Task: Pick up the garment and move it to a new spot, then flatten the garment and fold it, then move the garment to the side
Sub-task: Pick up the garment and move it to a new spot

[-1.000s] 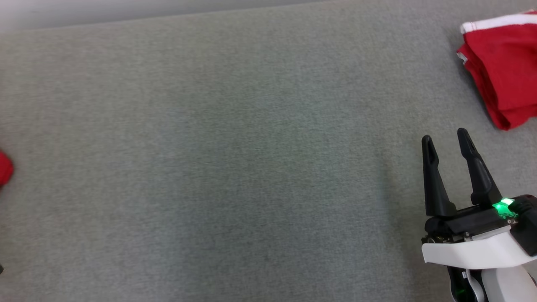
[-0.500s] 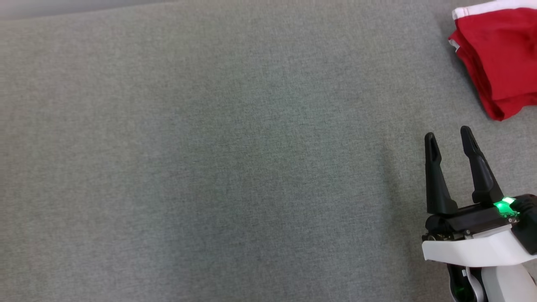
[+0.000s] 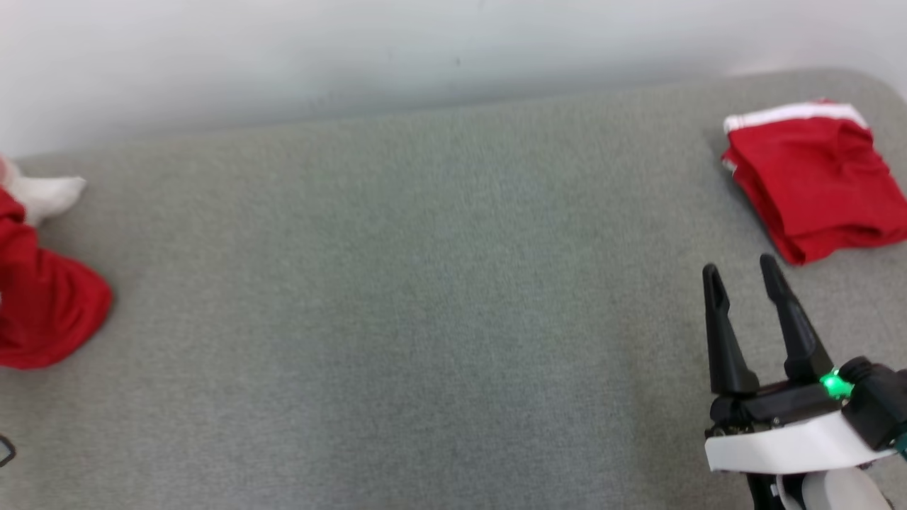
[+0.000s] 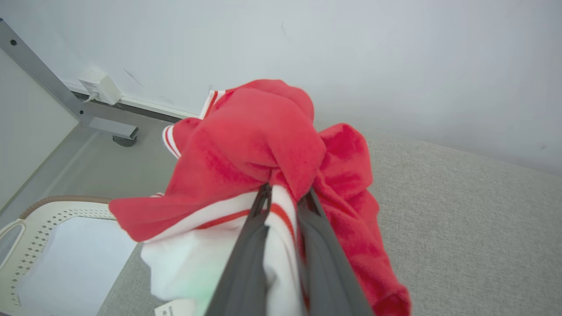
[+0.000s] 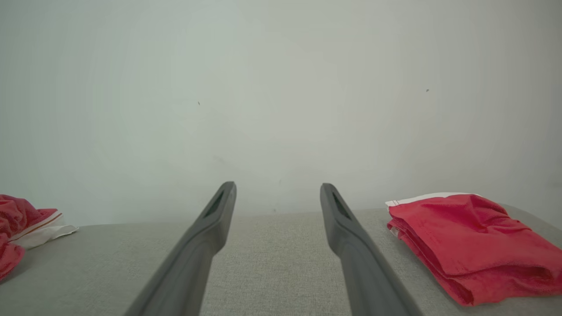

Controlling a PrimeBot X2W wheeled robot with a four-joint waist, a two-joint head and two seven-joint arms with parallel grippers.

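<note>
Left wrist view: red-and-white garment (image 4: 259,145), bunched and limp, at the bench's (image 4: 461,219) left edge, pinched at its white striped band by the left hand (image 4: 285,193). Light, soft, floppy, likely to sag and trail; best taken by a hem or the band, not the bulk. Right hand (image 3: 740,269) spread wide, holding nothing, near the right edge, short of a folded red garment (image 3: 815,184) at the far right corner.

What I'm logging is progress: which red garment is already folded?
The right garment, a neat flat stack; the left garment is a crumpled bundle.
</note>
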